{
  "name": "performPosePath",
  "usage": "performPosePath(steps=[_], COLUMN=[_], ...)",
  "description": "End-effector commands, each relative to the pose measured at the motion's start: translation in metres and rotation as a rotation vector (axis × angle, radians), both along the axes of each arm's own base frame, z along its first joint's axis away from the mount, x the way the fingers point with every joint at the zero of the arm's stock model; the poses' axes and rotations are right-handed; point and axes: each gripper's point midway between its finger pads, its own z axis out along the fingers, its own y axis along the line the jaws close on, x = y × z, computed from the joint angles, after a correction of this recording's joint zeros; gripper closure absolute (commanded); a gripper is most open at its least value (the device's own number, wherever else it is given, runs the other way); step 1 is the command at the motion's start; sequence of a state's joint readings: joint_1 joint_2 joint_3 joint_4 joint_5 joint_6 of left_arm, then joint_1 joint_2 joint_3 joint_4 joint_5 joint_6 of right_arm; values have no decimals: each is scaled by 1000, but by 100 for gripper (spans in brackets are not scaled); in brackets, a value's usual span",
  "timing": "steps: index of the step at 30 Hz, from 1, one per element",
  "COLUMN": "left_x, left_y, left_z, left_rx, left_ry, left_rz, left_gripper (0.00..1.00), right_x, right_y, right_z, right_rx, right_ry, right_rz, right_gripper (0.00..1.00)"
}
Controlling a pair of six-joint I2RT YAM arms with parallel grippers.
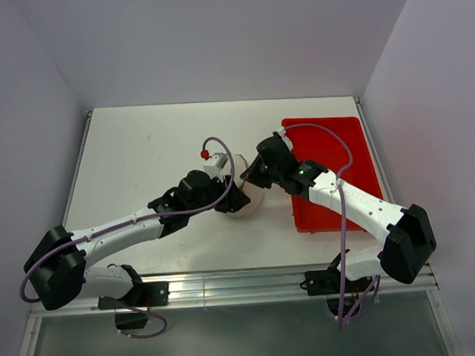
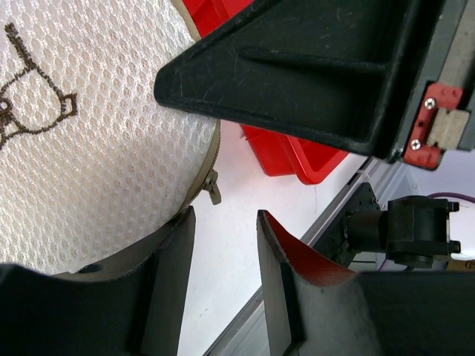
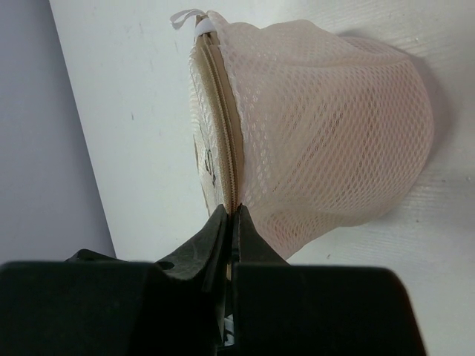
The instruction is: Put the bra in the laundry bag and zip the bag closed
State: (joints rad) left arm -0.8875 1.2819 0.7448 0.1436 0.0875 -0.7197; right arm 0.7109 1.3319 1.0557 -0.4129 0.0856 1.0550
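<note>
The laundry bag stands upright between my two grippers at the table's middle. In the left wrist view its round mesh face shows the dark printed outline, and the zip pull hangs at its rim. My left gripper is open and empty, its left finger against the bag's rim, just below the pull. My right gripper is shut on the bag's zip seam. A peach tint shows through the mesh wall; the bra itself is not plainly visible.
The red tray stands just right of the bag, under the right arm, and also shows in the left wrist view. The right gripper's black body hangs close over the left fingers. A white loop tab sticks out at the bag's far end.
</note>
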Motion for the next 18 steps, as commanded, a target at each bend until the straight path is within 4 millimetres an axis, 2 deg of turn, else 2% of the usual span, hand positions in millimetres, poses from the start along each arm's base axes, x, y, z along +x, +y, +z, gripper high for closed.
performPosePath(steps=[1, 11, 18], left_x=[17, 16, 20], left_y=[-6, -16, -14], left_z=[19, 27, 31], left_rx=[-11, -57, -65], left_ry=[-61, -80, -84], left_rz=[36, 3, 21], left_gripper=[55, 57, 59], right_x=[2, 2, 3], right_y=[5, 6, 6], right_z=[27, 23, 21], right_rx=[42, 37, 35], right_ry=[-45, -35, -31], right_rz=[-1, 3, 2], right_gripper=[100, 100, 100])
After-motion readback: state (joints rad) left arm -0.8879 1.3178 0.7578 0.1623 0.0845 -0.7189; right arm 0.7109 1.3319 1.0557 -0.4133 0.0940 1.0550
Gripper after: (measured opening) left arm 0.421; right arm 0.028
